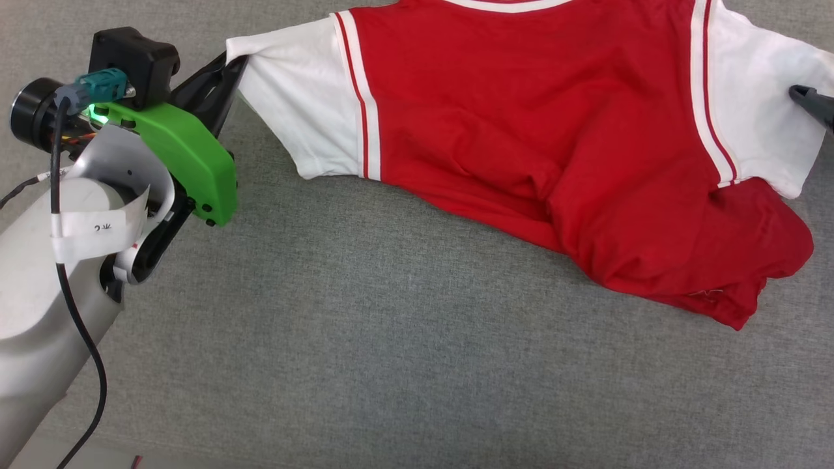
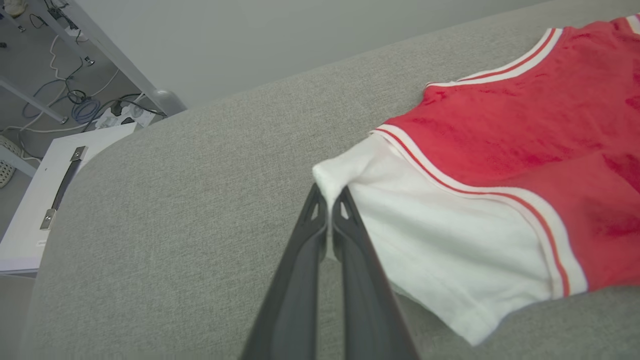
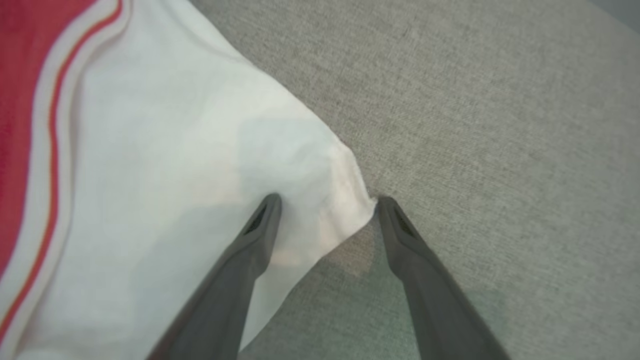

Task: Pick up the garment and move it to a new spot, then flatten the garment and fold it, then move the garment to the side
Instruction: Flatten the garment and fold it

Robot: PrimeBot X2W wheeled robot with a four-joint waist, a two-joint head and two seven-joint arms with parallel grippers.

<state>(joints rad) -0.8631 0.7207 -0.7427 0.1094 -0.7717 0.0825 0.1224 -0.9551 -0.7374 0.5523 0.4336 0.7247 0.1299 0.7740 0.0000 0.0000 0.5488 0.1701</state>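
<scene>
Pinching sleeve corner of garment (image 1: 521, 130), left gripper (image 2: 329, 194) clamped tight, head view 10 o'clock. Garment sprawls 12 to 4 o'clock on grey fabric surface (image 1: 358, 339). Right wrist view adds: right gripper (image 3: 325, 200) spread wide, straddling opposite sleeve corner, gripping nothing.

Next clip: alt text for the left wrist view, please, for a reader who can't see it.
The left gripper, fingers shut, pinches the corner of the white sleeve of the red garment, which lies on a grey fabric surface. Beyond the surface's edge, at upper left, are cables on the floor and a white panel with a handle.
</scene>
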